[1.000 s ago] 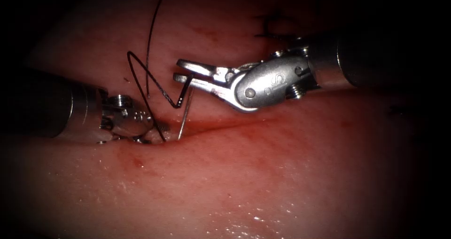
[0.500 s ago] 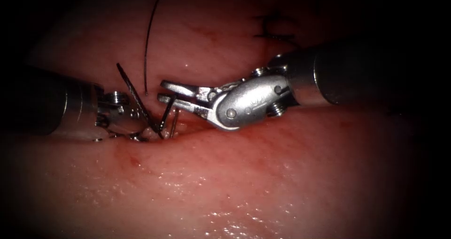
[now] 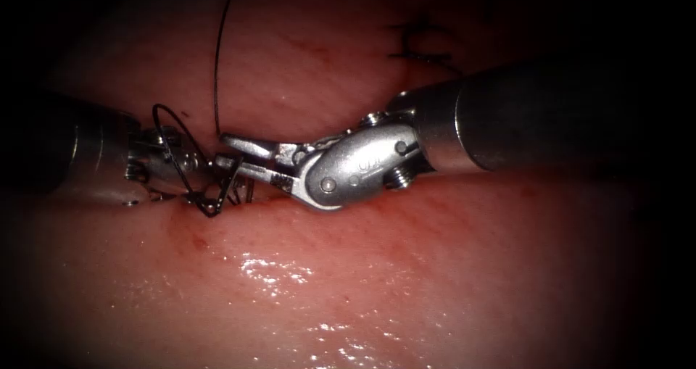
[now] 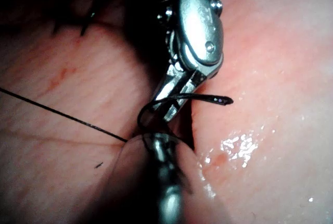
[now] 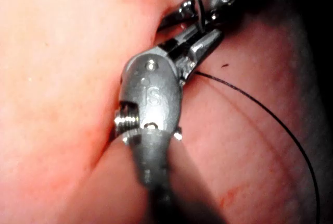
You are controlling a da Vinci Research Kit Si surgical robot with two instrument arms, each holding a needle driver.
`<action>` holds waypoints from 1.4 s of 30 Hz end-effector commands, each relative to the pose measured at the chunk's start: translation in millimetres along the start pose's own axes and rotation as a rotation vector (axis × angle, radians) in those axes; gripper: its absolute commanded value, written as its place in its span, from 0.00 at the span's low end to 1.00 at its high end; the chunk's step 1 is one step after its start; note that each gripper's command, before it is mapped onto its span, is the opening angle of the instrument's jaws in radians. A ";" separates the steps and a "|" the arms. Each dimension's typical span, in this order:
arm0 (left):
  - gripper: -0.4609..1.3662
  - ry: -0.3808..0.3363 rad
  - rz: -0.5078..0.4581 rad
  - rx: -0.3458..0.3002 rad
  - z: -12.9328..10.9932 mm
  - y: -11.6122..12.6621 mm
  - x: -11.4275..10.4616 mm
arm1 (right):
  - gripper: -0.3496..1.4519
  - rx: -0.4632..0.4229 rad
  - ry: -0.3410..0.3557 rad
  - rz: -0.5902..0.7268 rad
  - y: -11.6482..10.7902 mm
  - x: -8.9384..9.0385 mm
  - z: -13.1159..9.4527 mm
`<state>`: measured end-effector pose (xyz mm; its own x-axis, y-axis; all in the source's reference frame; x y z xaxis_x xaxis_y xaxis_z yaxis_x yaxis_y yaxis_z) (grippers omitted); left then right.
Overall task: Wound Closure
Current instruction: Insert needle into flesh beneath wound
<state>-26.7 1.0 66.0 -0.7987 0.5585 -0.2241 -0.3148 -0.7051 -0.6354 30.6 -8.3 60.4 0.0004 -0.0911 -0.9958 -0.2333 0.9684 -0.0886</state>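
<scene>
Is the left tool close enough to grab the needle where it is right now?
Probably yes. The left tool sits at the cut right beside the needle, which the right tool holds. Loops of thread lie over its tip and might get in the way.

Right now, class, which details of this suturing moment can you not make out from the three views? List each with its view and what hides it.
- Needle: endoscope view; the right tool and thread loops hide how far it sits in the tissue.
- Left tool: endoscope view; thread loops cover its tip, so what it holds is unclear.
- Thread's far end: endoscope view, cut off by the upper edge.
- Cut: endoscope view; the right tool covers part of it.
</scene>
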 end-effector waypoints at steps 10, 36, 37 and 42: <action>0.23 0.000 -0.003 0.041 -4.0 2.7 0.0 | 0.00 -0.003 0.001 0.007 0.1 0.0 -0.2; 0.06 0.244 0.001 0.111 0.1 6.2 -1.7 | 0.00 -0.074 -0.039 0.189 2.2 -0.6 -0.7; 0.06 0.263 -0.005 0.114 -0.1 6.4 -1.8 | 0.00 -0.070 -0.047 0.189 2.2 -0.6 -0.6; 0.06 0.316 -0.015 0.116 -1.6 7.1 -1.5 | 0.00 -0.058 -0.086 0.186 2.2 -0.9 -0.2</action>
<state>-27.1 -4.2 60.1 -0.5973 0.6657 -0.4472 -0.3995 -0.7305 -0.5538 30.0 -6.0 61.2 0.0336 0.1108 -0.9933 -0.2941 0.9509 0.0962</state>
